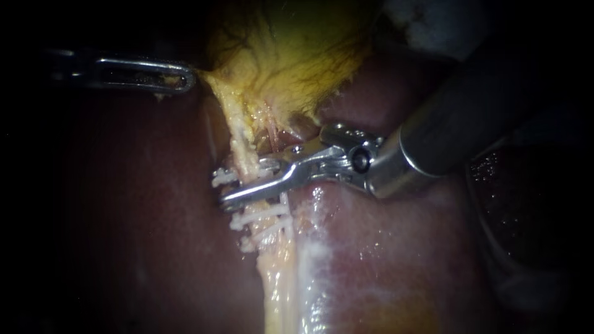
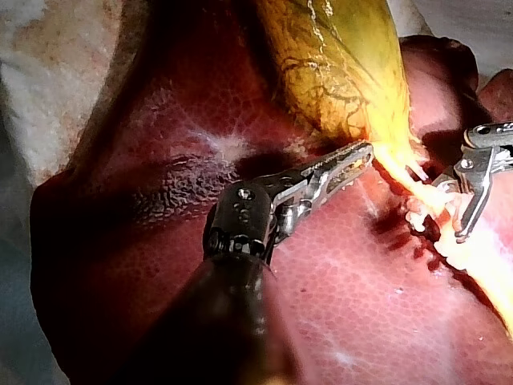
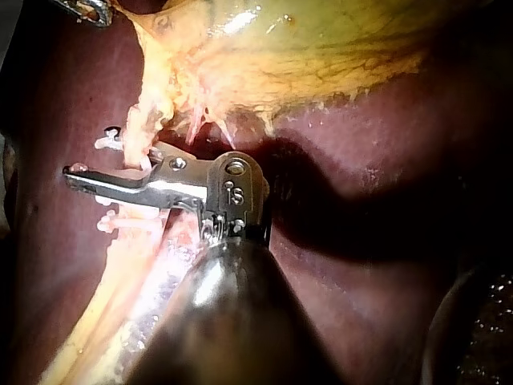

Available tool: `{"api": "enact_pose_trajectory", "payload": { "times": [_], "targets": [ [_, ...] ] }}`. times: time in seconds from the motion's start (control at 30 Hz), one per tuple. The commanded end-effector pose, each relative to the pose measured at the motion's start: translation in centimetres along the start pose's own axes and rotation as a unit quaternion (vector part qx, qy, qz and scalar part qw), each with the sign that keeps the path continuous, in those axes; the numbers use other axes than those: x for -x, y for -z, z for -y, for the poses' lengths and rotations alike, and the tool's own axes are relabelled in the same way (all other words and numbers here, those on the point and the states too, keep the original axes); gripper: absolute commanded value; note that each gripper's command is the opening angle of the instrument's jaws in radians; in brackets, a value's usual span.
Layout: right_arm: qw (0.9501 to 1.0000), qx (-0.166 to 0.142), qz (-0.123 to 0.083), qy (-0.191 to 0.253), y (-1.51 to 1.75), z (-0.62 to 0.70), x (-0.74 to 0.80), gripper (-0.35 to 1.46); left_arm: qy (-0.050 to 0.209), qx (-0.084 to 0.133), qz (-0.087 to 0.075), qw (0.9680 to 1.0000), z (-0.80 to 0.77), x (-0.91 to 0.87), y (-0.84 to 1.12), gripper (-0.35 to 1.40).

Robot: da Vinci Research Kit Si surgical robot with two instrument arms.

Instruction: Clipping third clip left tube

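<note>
Tube clamped just above its white clips.
At far left, the gallbladder's pale edge is gripped in the closed jaws of the left instrument and pulled taut. From there the tube is stretched down across the liver. It is pinched from both sides by the jaws of the right instrument, whose shaft enters from upper right.

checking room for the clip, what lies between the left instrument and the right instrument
Endoscope view: only the bare yellowish left tube, from the gallbladder edge at the left instrument to the right instrument.
</note>
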Motion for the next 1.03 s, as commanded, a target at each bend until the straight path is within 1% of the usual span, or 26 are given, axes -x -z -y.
{"api": "enact_pose_trajectory", "payload": {
  "times": [0.03,0.1,0.2,0.43,0.5,1.03],
  "targets": [
    [1.0000,0.000,0.000,0.000,0.00,0.01,-0.01,0.40,0.000,0.000,0.000,1.0000,0.00,0.00,0.00,-0.35],
    [1.0000,0.001,0.000,-0.001,0.00,0.01,-0.02,0.28,0.000,0.000,0.000,1.0000,0.00,0.00,0.00,-0.35],
    [1.0000,0.002,0.001,-0.010,0.01,0.02,-0.02,0.05,0.000,0.000,0.000,1.0000,0.00,0.00,0.00,-0.35],
    [0.9998,0.004,0.001,-0.019,0.02,0.05,0.00,-0.35,0.000,0.000,0.000,1.0000,0.00,0.00,0.00,-0.35],
    [0.9996,0.005,0.002,-0.027,0.02,0.06,0.01,-0.35,0.000,0.000,0.000,1.0000,0.00,0.00,0.00,-0.35],
    [0.9996,0.004,0.003,-0.027,0.02,0.06,0.04,-0.35,0.000,0.000,0.000,1.0000,0.00,0.00,0.00,-0.35]
  ]
}}
